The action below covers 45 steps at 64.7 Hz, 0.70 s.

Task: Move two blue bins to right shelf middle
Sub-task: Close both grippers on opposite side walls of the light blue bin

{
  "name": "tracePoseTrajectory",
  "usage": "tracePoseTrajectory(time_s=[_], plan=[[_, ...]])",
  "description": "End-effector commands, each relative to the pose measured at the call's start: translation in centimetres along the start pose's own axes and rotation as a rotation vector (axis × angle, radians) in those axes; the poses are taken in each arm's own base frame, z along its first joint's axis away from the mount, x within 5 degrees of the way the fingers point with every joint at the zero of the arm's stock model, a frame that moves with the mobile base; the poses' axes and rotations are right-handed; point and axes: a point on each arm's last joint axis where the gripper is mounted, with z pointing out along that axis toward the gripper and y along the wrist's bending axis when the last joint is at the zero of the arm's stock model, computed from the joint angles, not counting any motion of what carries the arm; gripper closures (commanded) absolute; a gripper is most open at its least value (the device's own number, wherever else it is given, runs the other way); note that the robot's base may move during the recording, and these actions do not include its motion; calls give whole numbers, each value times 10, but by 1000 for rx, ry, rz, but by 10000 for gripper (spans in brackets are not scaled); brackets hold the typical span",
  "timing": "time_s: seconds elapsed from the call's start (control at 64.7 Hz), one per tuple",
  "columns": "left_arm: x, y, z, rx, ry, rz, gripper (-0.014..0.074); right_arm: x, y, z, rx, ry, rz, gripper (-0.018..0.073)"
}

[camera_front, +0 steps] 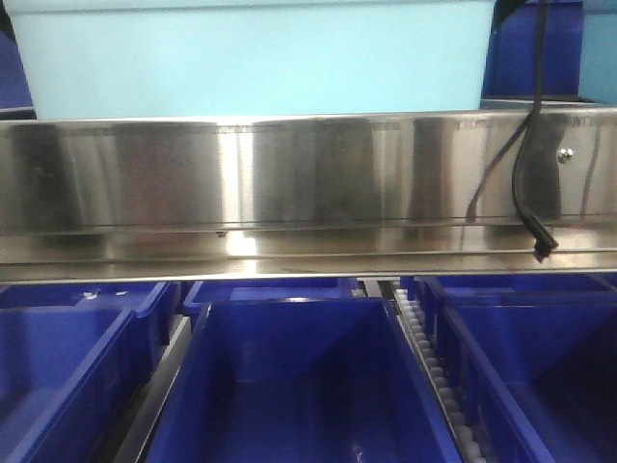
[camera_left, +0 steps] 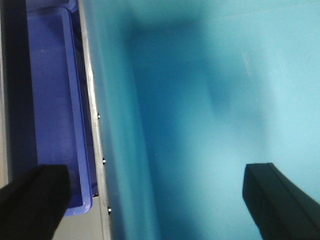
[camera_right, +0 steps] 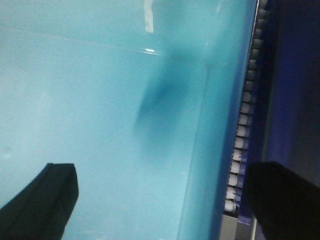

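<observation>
**Both arms astride the pale bin's side walls**

The left end effector (camera_left: 155,202) and right end effector (camera_right: 162,200) gape wide, holding nothing. Each straddles one side wall of the light-blue bin (camera_front: 251,58) above the steel rail (camera_front: 289,174). The dark blue bins (camera_front: 299,386) sit below, and neither arm looks nearer.

This looks like a warehouse or stockroom: a stainless steel shelf rail (camera_front: 289,183) spans rows of dark blue bins (camera_front: 299,386), separated by white roller tracks (camera_front: 429,357), beneath a pale blue tote (camera_front: 251,58).

The left end effector (camera_left: 152,172) and right end effector (camera_right: 162,170) have blocky black fingers (camera_left: 32,200) (square-edged, matte).
</observation>
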Motion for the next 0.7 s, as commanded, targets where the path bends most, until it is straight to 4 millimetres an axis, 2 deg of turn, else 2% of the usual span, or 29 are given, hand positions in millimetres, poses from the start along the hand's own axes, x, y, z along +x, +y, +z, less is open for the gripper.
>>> tracePoseTrajectory(time_s=[0.0, 0.263, 0.68], plan=[[-2, 0, -2, 1, -12, -9, -3, -1, -3, -2, 12, -8, 0, -10], [-3, 16, -1, 1, -9, -56, -3, -1, -4, -2, 23, -9, -4, -10], [-3, 15, -1, 19, -6, -65, -3, -1, -5, -1, 34, -8, -8, -10]])
